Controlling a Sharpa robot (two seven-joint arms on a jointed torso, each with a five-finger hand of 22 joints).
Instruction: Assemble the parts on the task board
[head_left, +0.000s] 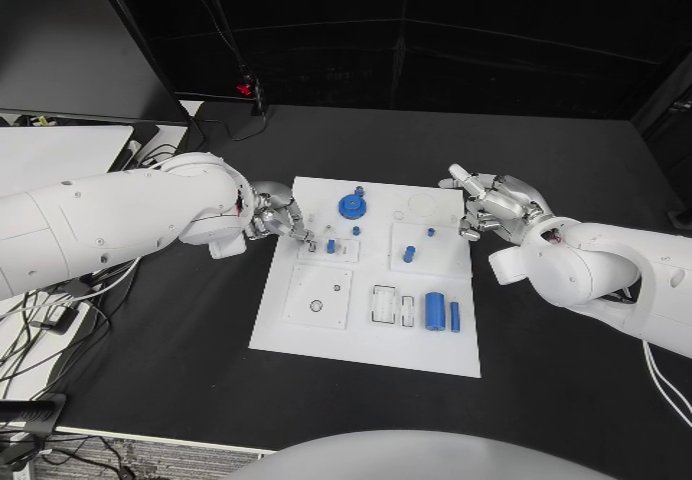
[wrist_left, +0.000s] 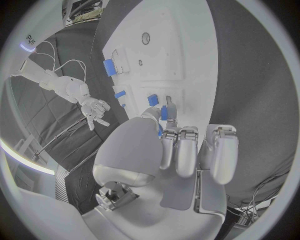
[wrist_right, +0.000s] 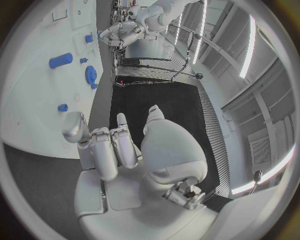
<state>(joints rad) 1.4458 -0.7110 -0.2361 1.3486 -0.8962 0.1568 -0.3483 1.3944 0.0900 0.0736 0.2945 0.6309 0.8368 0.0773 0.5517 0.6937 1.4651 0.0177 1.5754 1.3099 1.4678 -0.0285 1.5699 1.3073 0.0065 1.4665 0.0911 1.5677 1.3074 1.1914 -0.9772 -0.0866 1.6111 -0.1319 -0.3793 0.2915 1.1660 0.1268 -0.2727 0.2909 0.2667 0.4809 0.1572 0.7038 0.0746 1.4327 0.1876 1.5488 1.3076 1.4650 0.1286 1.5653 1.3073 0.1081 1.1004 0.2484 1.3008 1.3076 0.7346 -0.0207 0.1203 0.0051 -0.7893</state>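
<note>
Task board: white plate mid-desk, between both hands.
Blue peg: just right of the left hand's fingertips, on the small plate.
Blue gear: just beyond that hand.
Right hand: beside the board's far corner, fingers apart, holding nothing.
Doing it well: keep the peg upright, lower straight into its socket.
Hidden: the socket beneath the fingers; grip contact unclear.
Desk: black.

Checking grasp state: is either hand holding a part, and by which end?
Left hand: grip contact unclear, so whether it holds a blue part, and by which end, can't be told; its fingertips are over the task board. Right hand holds nothing.
</note>
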